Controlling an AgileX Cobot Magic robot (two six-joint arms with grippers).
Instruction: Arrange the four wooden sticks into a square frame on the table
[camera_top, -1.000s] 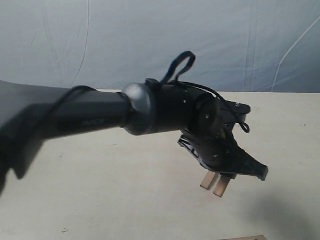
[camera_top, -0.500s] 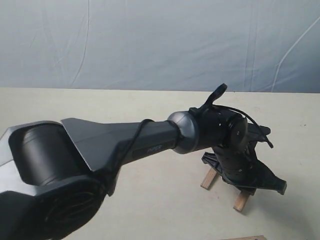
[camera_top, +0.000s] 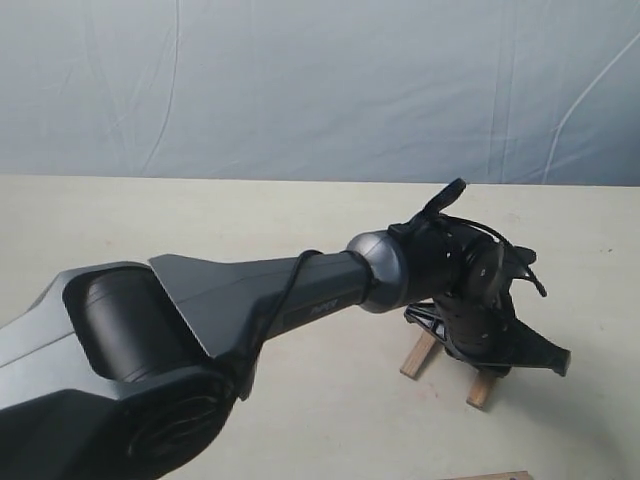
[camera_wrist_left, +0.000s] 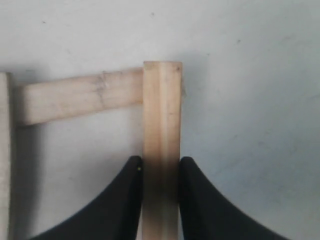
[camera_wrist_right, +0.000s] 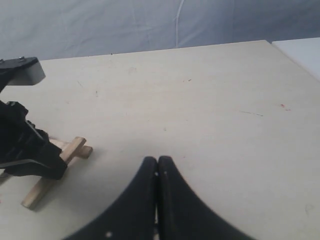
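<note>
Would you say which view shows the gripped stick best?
The left wrist view: the stick fills it, pinched in the left hand. The exterior view shows just one end; the right wrist view shows it small, half-hidden.

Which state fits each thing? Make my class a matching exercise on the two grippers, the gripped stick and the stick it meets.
Things
1. left gripper
2. right gripper
3. gripped stick
4. crosswise stick

States
A. shut, holding nothing
B. lying on the table, one end at the gripped stick's tip
C. shut on a stick
D. clamped between the jaws

Pairs: 1-C, 2-A, 3-D, 4-B
</note>
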